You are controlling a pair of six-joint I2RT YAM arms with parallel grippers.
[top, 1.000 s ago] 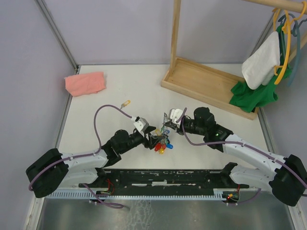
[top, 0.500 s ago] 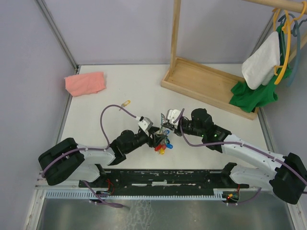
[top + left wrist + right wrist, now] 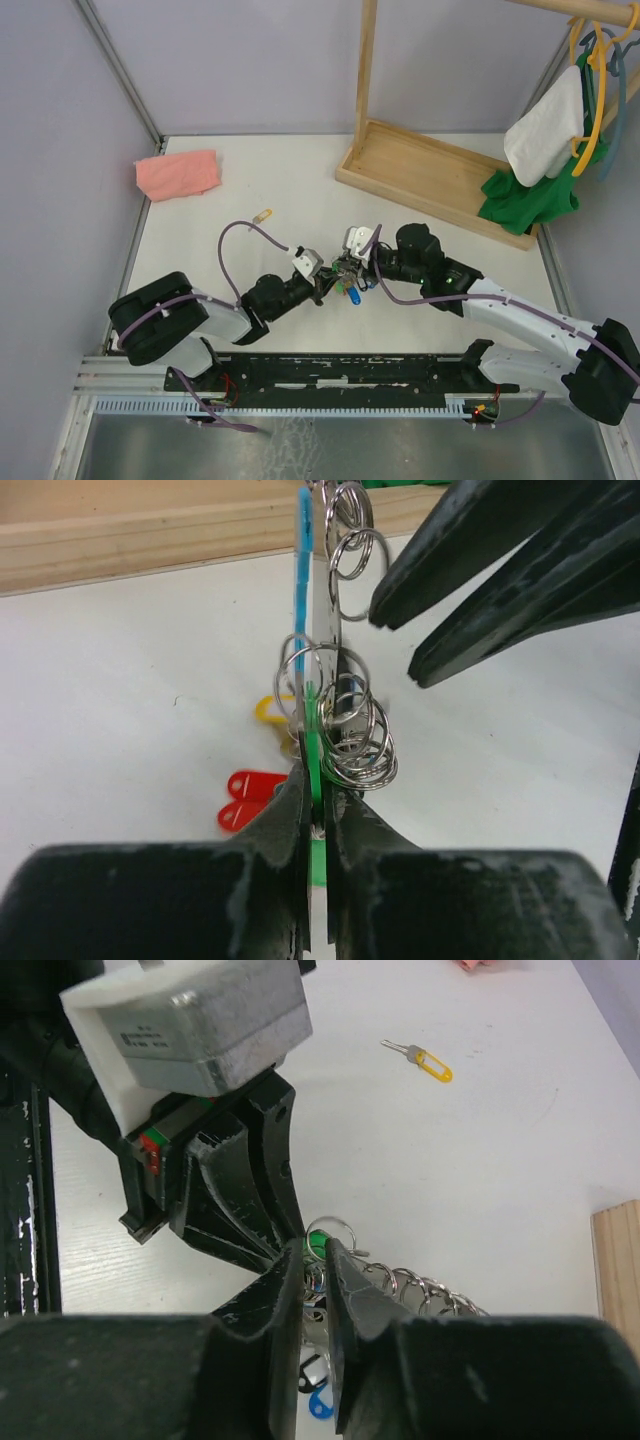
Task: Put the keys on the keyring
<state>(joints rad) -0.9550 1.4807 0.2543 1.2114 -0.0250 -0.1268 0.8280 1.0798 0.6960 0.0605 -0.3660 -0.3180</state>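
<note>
White table (image 3: 230, 180). Left gripper (image 3: 318, 810) clamped on green key (image 3: 311, 735) head; keyring (image 3: 358, 752) touching tips, 12 o'clock. Right gripper (image 3: 391, 642) slightly parted, 1 o'clock, beside rings. Yellow key (image 3: 263, 214) on table, 10 o'clock, well apart.

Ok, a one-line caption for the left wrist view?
Left tool shut on the green-headed key amid the keyring loops, right tool slightly parted beside them.
</note>
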